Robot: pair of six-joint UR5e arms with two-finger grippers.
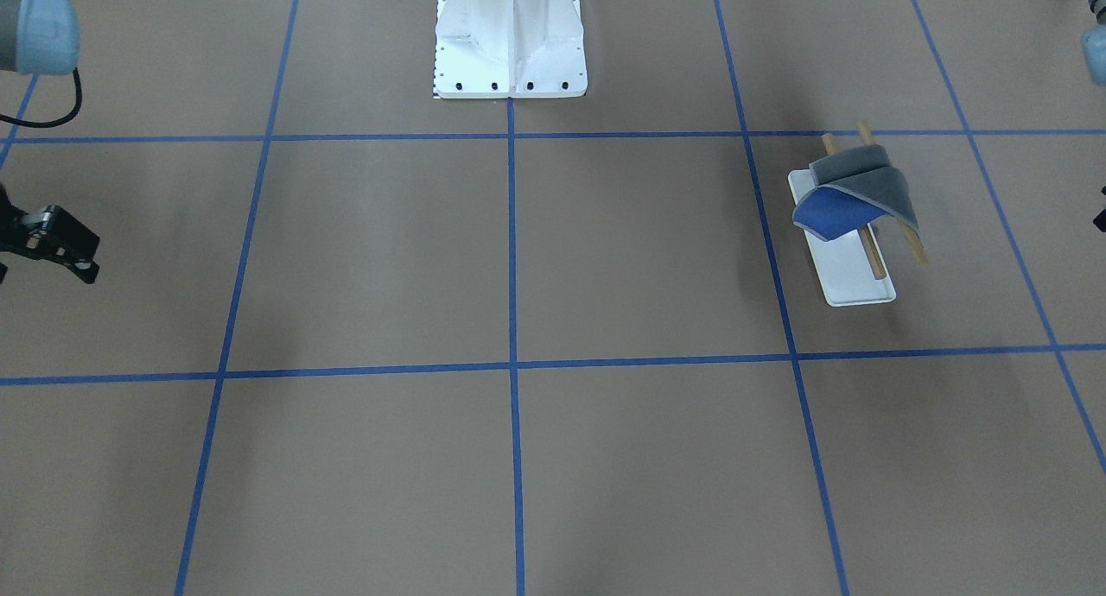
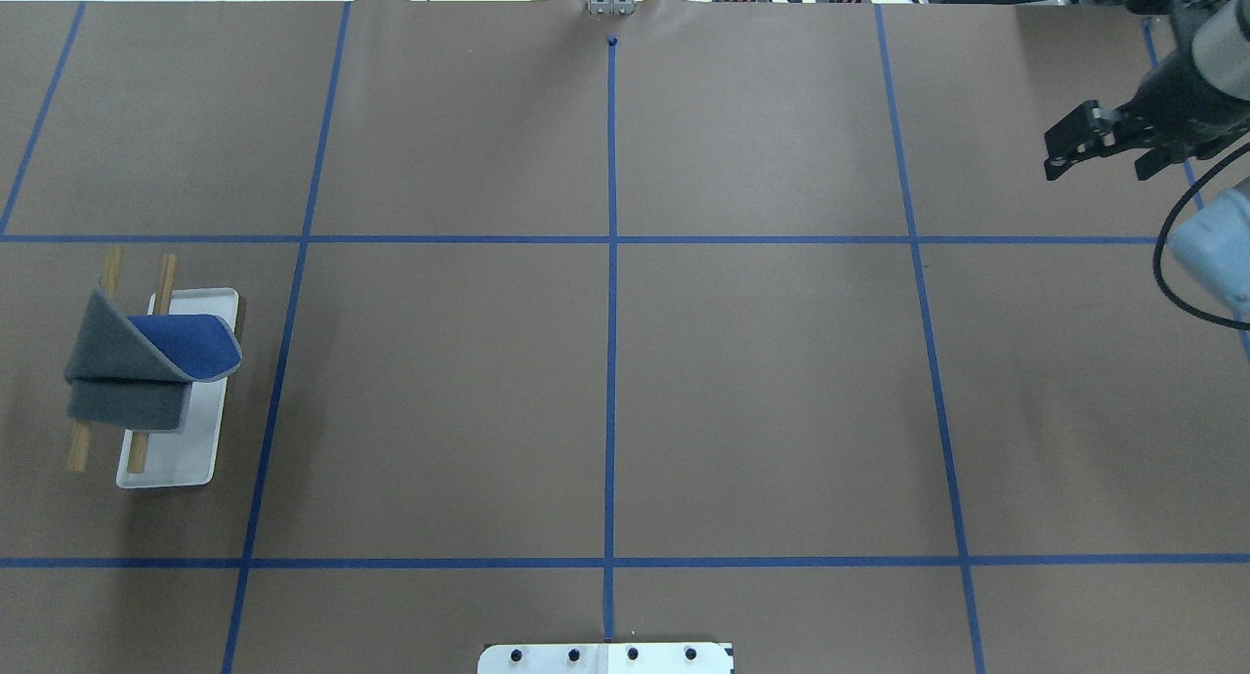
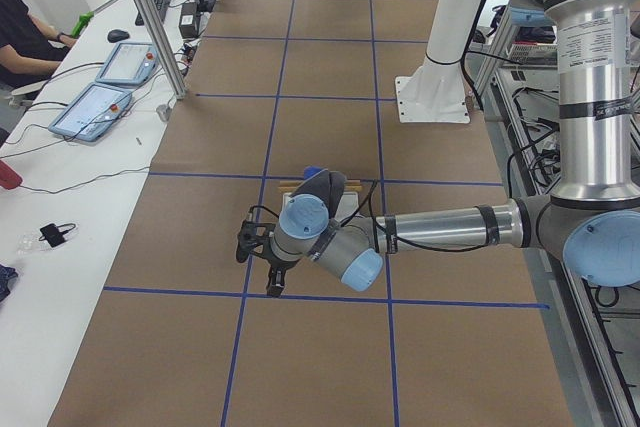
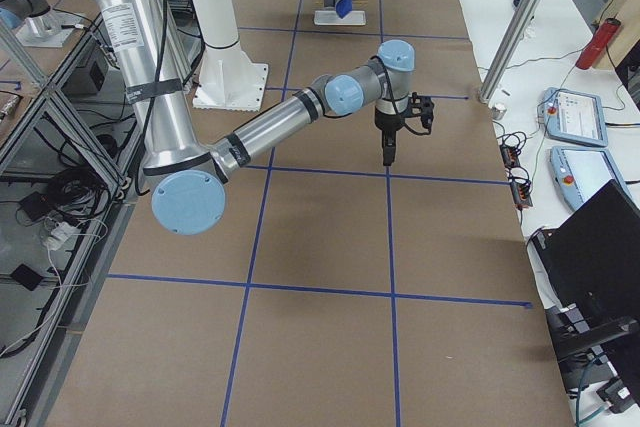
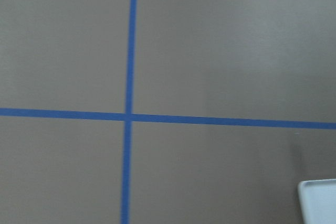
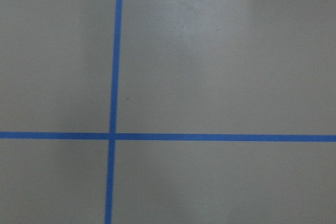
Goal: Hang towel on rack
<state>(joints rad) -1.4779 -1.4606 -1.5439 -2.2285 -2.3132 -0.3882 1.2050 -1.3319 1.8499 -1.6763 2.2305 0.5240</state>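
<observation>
The towel (image 1: 864,181), grey side up with a blue fold showing, hangs over the two wooden rods of the rack (image 1: 851,276). In the overhead view the towel (image 2: 127,371) drapes across the rods above the rack's white tray (image 2: 186,449). My right gripper (image 2: 1096,169) is open and empty, far from the rack, and also shows at the front view's left edge (image 1: 43,268). My left gripper (image 3: 270,285) hovers close by the rack and shows only in the left side view, and it is open. The left wrist view shows a tray corner (image 5: 320,203).
The large white bolted pedestal (image 1: 510,34) stands at the robot's side of the table, in the middle. Blue tape lines (image 2: 611,361) divide the brown table into squares. A side desk with tablets (image 3: 100,107) and a seated person lies beyond the far long edge.
</observation>
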